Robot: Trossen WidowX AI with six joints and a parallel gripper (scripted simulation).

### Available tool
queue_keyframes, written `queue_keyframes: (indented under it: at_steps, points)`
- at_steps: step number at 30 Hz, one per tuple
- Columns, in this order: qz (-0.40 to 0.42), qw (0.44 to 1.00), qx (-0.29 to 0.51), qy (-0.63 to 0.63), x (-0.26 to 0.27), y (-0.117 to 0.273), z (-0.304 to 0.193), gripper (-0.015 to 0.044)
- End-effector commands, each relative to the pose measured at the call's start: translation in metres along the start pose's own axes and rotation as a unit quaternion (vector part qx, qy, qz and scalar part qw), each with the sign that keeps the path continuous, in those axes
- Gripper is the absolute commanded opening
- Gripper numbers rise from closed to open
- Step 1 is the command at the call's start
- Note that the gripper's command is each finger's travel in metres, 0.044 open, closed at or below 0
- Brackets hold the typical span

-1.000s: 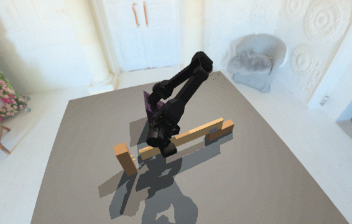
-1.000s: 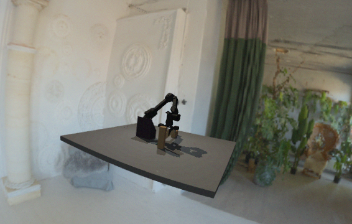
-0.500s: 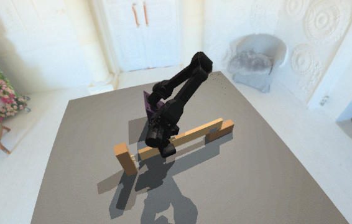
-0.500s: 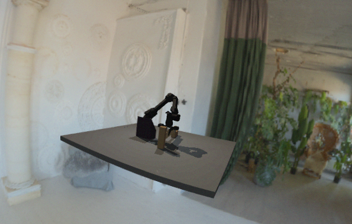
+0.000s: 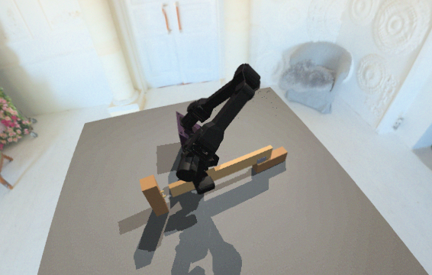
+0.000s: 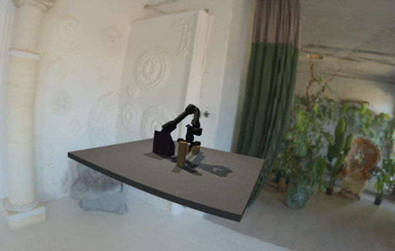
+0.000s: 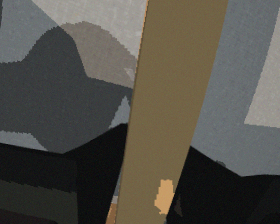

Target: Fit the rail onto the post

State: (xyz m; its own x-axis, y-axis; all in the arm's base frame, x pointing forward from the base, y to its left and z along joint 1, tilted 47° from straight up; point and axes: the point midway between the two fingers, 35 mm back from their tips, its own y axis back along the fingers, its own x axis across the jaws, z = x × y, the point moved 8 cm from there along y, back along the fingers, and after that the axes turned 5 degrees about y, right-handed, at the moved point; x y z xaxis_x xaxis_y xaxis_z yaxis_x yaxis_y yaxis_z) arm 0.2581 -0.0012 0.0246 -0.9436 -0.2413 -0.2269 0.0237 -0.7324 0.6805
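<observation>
The bed rail (image 5: 239, 161) (image 7: 176, 75) is held near its near end, which is off the table and looks roughly level with the rest. My gripper (image 5: 207, 173) (image 7: 142, 133) (image 6: 192, 144) is shut on the rail, fingers on both sides of it. The post (image 5: 155, 195) (image 6: 182, 153) stands upright just beyond the rail's near end. Its pegs (image 5: 163, 194) show in a small gap between post and rail. The rail's far end is at the bluish bracket (image 5: 262, 160) on the footboard block (image 5: 277, 157) (image 6: 196, 150); how deep it sits is unclear. The holes are hidden.
The grey table (image 5: 105, 153) (image 6: 124, 164) carries the arm's dark purple base plate (image 5: 180, 127) (image 6: 163, 143) behind the rail. The arm reaches over the rail from there. Dark shadows of arm, rail and post lie across the table in front.
</observation>
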Motion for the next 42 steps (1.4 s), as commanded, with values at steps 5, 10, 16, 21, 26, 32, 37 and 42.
queue_keyframes:
  at_steps: [5, 10, 16, 21, 26, 32, 37, 42]
  points:
    - [-0.004, 1.0, 0.001, 0.001, 0.0, 0.002, -0.004, 0.0]
    - [-0.004, 1.0, 0.001, 0.001, 0.0, 0.002, -0.005, 0.0]
    - [-0.004, 1.0, 0.001, 0.001, 0.0, 0.001, -0.007, 0.0]
    - [-0.004, 1.0, 0.001, 0.001, 0.0, 0.001, -0.008, 0.0]
    - [-0.004, 1.0, 0.001, 0.001, 0.0, 0.002, -0.01, 0.0]
    - [-0.004, 1.0, 0.001, 0.001, 0.0, 0.002, -0.012, 0.0]
    - [-0.004, 1.0, 0.001, 0.001, 0.0, 0.002, -0.013, 0.0]
    - [-0.004, 1.0, 0.001, 0.001, 0.0, 0.002, -0.015, 0.0]
